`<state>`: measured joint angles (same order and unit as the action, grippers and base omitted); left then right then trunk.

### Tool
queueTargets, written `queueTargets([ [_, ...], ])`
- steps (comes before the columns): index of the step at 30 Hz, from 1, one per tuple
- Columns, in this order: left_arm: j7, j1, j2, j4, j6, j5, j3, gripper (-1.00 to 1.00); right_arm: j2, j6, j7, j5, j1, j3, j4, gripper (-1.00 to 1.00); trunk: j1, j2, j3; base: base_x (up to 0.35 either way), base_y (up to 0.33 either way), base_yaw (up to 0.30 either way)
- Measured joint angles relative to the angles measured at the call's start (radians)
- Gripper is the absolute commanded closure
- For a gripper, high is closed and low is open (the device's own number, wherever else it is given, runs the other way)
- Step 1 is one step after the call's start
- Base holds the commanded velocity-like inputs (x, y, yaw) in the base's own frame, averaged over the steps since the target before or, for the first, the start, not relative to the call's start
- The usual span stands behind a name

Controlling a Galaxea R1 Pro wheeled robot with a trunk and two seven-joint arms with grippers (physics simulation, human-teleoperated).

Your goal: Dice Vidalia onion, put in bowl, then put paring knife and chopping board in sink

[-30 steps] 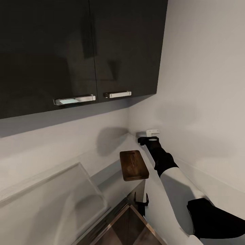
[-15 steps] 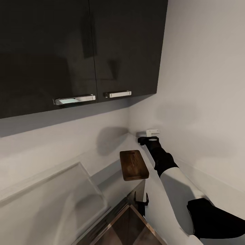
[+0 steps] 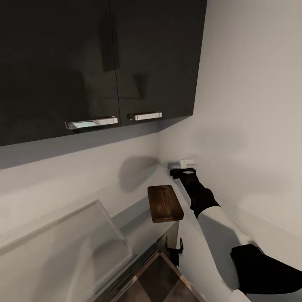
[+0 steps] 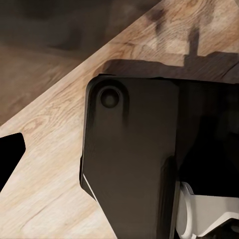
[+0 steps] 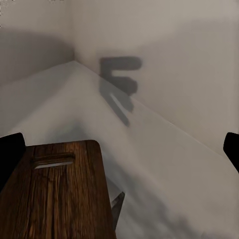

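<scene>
Much of the scene is lying outside what the cameras are catching: in the head view the right arm [image 3: 214, 226] is reaching up and away toward the far corner of the room, and its gripper end is showing only as a small dark shape by a white part of the arm itself, too small to read the fingers there. The chopping board [image 3: 165, 203] is sitting just left of that forearm, slot end far, its near edge overhanging a dark gap; whether it is resting on the pale surface [image 3: 138, 226] or being carried, I cannot tell. In the right wrist view the board [image 5: 55, 194] is filling the near corner with its slot [image 5: 52, 162] plainly visible, and the right gripper [image 5: 122, 149] is showing its two dark fingertips [image 5: 10, 149] at opposite edges of the frame, spread wide apart, neither visibly touching the board. The left wrist view is looking at a pale wood-grain surface [image 4: 45, 164] partly covered by a large dark robot part [image 4: 129, 154]; one black fingertip [image 4: 10, 152] is cutting in at the edge, the other is out of frame, so the left gripper's opening cannot be judged. Dark glossy wall cabinets [image 3: 96, 63] with two chrome handles [image 3: 92, 122] are hanging above.
</scene>
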<state>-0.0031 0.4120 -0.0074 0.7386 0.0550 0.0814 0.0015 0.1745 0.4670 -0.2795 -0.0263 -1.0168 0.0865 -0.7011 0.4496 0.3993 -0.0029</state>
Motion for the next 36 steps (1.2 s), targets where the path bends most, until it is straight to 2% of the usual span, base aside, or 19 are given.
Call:
queueTargets([
  [3,0.0,0.0,0.0,-0.002,0.0,0.0,0.0,-1.0,0.0,-0.025,0.0,0.001,0.0,0.0,0.001,-1.0,0.0,0.0,0.0,0.0,0.0,0.0],
  [8,-0.001,0.0,0.0,-0.01,0.0,0.0,0.0,-1.0,0.0,-0.021,-0.003,-0.001,-0.003,0.007,0.007,-1.0,0.0,0.0,0.0,0.0,0.0,0.0],
  [11,-0.001,0.0,0.0,-0.013,0.0,-0.001,0.0,-1.0,0.0,0.022,-0.003,-0.001,-0.022,0.01,0.008,-1.0,0.0,0.0,0.0,0.0,0.0,0.0],
  [14,-0.001,0.0,0.0,-0.015,-0.001,-0.001,0.0,-1.0,0.0,0.092,-0.004,-0.002,-0.075,0.01,0.016,-1.0,0.0,0.0,0.0,0.0,0.0,0.0],
  [17,-0.001,0.0,0.0,-0.016,-0.001,-0.001,-0.002,-1.0,0.0,0.146,-0.005,-0.002,-0.174,0.011,0.072,-1.0,0.0,0.0,0.0,0.0,0.0,0.0],
  [18,-0.001,0.0,0.0,-0.016,-0.001,-0.001,-0.002,-1.0,0.0,0.157,-0.005,-0.002,-0.222,0.011,0.112,-1.0,0.0,0.0,0.0,0.0,0.0,0.0],
  [19,-0.001,0.0,0.0,-0.017,-0.001,-0.001,-0.003,-1.0,0.0,0.167,-0.005,-0.002,-0.299,0.011,0.182,-1.0,0.0,0.0,0.0,0.0,0.0,0.0],
  [22,-0.001,0.0,0.0,-0.017,-0.001,-0.001,-0.003,-1.0,0.0,0.174,-0.005,-0.001,-0.429,0.01,0.276,-1.0,0.0,0.0,0.0,0.0,0.0,0.0],
  [25,-0.001,0.0,0.0,-0.017,-0.001,-0.001,-0.003,-1.0,0.0,0.177,-0.005,0.003,-0.505,0.008,0.316,-1.0,0.0,0.0,0.0,0.0,0.0,0.0],
  [28,-0.002,0.0,0.0,-0.016,-0.001,-0.001,-0.003,-1.0,0.0,0.168,-0.003,0.006,-0.524,0.007,0.327,-1.0,0.0,0.0,0.0,0.0,0.0,0.0],
  [31,-0.002,0.0,0.0,-0.017,-0.001,-0.001,-0.003,-1.0,0.0,0.135,0.028,0.013,-0.528,0.008,0.333,-1.0,0.0,0.0,0.0,0.0,0.0,0.0],
  [32,-0.002,0.0,0.0,-0.017,-0.001,-0.001,-0.003,-1.0,0.0,0.117,0.049,0.016,-0.528,0.008,0.335,-1.0,0.0,0.0,0.0,0.0,0.0,0.0],
  [34,-0.002,0.0,0.0,-0.018,-0.001,-0.001,-0.003,-1.0,0.0,0.076,0.14,0.021,-0.521,0.008,0.345,-1.0,0.0,0.0,0.0,0.0,0.0,0.0],
  [36,-0.002,0.0,0.0,-0.018,-0.001,-0.001,-0.003,-1.0,0.0,0.061,0.157,0.02,-0.513,0.008,0.364,-1.0,0.0,0.0,0.0,0.0,0.0,0.0],
])
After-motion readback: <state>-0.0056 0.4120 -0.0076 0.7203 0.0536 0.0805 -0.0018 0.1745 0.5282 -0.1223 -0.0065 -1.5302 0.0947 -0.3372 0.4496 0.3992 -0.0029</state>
